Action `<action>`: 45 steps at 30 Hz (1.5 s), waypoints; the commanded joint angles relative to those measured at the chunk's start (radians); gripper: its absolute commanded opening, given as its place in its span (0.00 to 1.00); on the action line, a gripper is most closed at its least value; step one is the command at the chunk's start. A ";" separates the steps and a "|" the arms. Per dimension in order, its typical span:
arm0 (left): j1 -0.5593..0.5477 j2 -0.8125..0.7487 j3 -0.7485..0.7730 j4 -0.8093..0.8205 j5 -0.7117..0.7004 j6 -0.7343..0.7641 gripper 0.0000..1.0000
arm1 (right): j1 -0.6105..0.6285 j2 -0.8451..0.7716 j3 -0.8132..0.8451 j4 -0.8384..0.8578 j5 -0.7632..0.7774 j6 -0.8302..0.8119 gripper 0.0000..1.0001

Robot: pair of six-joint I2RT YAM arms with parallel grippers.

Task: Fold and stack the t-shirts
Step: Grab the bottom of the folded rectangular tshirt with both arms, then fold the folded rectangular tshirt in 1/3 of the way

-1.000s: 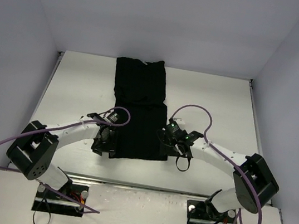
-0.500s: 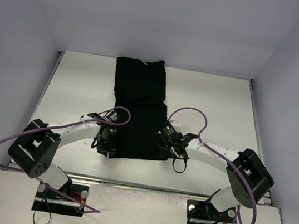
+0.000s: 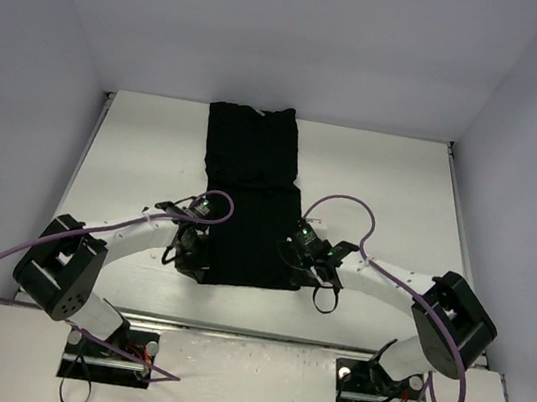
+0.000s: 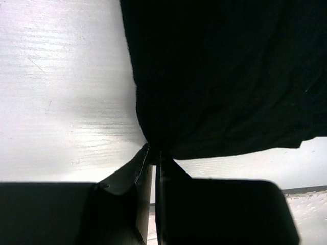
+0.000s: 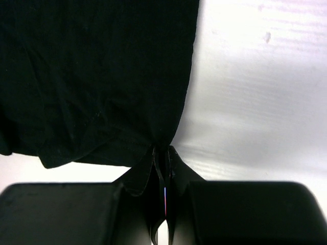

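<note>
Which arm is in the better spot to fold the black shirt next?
Neither alone: the left fingers pinch the near left corner of the t-shirt, and the right fingers pinch its near right corner. Both look equally ready, so lifting together seems best.

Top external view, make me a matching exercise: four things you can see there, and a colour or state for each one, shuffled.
Things:
1. t-shirt
2. left end effector
3. right end effector
4. table

Colour or state:
A. white
B. shut on the t-shirt's edge at the right of the view
C. black
D. shut on the t-shirt's edge at the left of the view

Pairs: 1-C, 2-D, 3-B, 4-A
</note>
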 commanded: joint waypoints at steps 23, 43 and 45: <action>-0.030 -0.577 0.068 -0.491 0.069 -0.052 0.00 | 0.089 -0.317 0.210 -0.465 0.033 0.001 0.00; 0.233 -0.081 0.509 -0.258 -0.092 0.195 0.00 | -0.205 0.198 0.800 -0.481 -0.042 -0.371 0.00; 0.248 -0.037 0.551 -0.236 -0.090 0.208 0.00 | -0.212 0.260 0.854 -0.480 -0.042 -0.382 0.00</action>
